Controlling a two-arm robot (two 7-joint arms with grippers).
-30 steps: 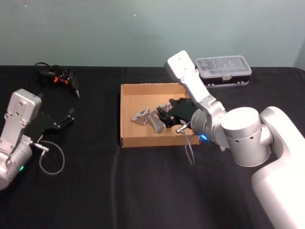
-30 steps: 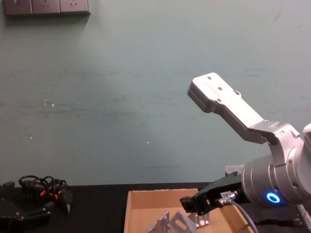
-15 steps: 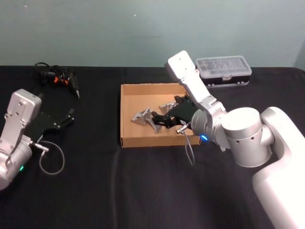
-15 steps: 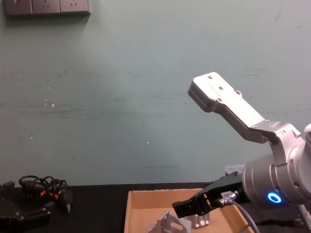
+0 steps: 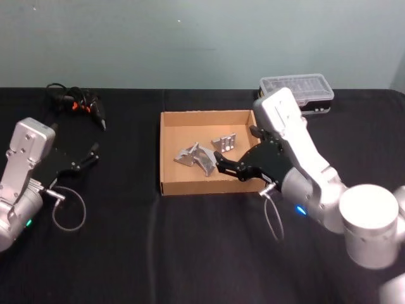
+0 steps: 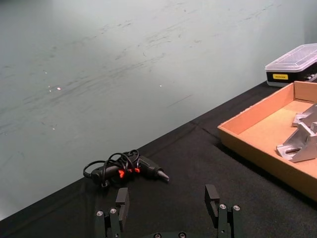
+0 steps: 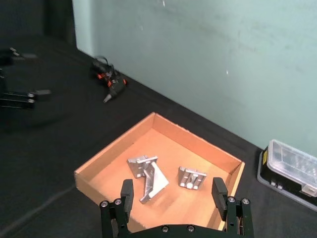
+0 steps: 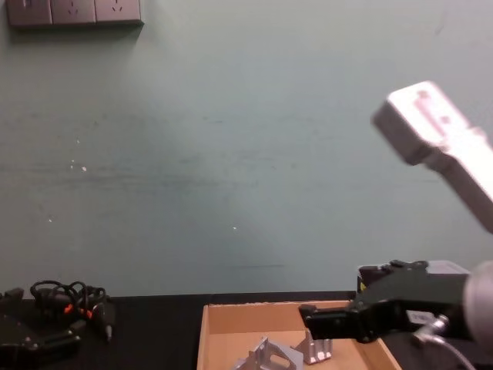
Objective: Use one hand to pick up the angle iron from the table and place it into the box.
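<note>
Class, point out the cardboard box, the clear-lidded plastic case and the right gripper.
cardboard box (image 5: 207, 186), head view, near wall.
plastic case (image 7: 291, 162), right wrist view, clear lid.
right gripper (image 5: 226, 166), head view, midway between open fingertips.

You see the right gripper (image 5: 229, 166) over the near right part of the box (image 5: 168, 152), fingers (image 5: 224, 159) spread and empty. Two angle irons lie inside: one (image 5: 197, 156) left of centre, one (image 5: 224, 142) farther back. Your left gripper (image 5: 90, 155) sits parked on the table (image 5: 126, 240), far left, fingers apart.
</note>
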